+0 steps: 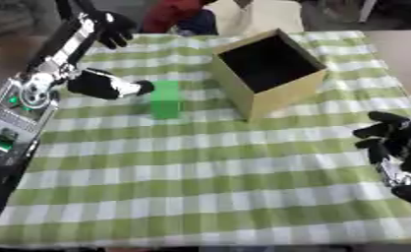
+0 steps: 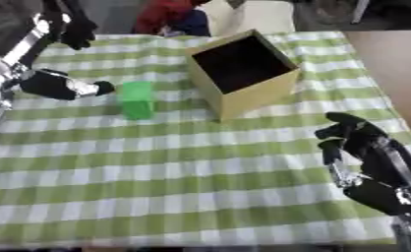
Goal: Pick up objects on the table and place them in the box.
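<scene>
Main risk, as judged from the layout: the green block is a squat cube on the checked tablecloth, so a sideways nudge from the left hand could slide it away before any grasp forms; the cloth could also bunch under it. A second risk: the cardboard box sits close on the block's right, open side up, and a low carry could clip its near wall and shift it. The left hand sits just beside the block's upper left edge, its fingers pointing toward it; they are not touching it, and are extended, not curled. The right hand rests idle at lower right, fingers loosely curled, holding nothing, well apart from the block.
</scene>
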`<state>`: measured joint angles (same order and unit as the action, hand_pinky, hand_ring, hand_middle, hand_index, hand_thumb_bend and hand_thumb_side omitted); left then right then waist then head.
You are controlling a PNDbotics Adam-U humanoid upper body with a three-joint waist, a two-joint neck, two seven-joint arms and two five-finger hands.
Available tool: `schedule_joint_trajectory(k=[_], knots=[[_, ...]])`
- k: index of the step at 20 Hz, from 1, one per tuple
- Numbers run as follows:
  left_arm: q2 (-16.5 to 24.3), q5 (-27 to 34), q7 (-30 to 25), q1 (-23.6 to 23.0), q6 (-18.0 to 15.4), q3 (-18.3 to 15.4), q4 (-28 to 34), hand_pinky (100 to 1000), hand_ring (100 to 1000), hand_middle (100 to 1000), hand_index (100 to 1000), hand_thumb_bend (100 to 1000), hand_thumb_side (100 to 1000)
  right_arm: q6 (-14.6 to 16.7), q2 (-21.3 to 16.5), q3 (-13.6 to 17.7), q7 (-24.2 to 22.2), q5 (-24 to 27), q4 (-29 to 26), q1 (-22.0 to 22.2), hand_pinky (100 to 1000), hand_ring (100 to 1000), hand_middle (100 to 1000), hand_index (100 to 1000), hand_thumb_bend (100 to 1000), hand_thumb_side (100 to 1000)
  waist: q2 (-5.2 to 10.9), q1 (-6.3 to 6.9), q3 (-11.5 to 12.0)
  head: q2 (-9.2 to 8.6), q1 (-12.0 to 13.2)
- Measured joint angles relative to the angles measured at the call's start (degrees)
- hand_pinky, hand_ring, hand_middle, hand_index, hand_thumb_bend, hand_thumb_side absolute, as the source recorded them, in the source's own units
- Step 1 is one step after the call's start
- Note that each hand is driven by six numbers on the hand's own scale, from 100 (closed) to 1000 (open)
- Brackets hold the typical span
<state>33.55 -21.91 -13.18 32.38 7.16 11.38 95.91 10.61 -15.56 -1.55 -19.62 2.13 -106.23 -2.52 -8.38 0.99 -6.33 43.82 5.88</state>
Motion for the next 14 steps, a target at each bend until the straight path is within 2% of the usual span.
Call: schedule_joint_trajectory(k=[8, 14], knots=[[-0.99, -8.79, -6.99, 8.67, -0.59, 5.59, -13.39, 672, 652, 633, 773, 782, 124, 0.05, -0.08, -0.25, -0.13, 0.01, 0.01, 0.05, 702, 772, 623, 873, 100, 263, 0.27, 0.09, -0.34, 0.0, 0.04], [-3.89, -14.03, -9.0, 11.75, -2.86, 7.23, -21.95, 670, 649, 630, 770, 789, 123, 0.12, -0.08, -0.26, -0.25, 0.03, 0.03, 0.05, 702, 772, 623, 873, 100, 264, 0.29, 0.08, -0.57, 0.0, 0.1]])
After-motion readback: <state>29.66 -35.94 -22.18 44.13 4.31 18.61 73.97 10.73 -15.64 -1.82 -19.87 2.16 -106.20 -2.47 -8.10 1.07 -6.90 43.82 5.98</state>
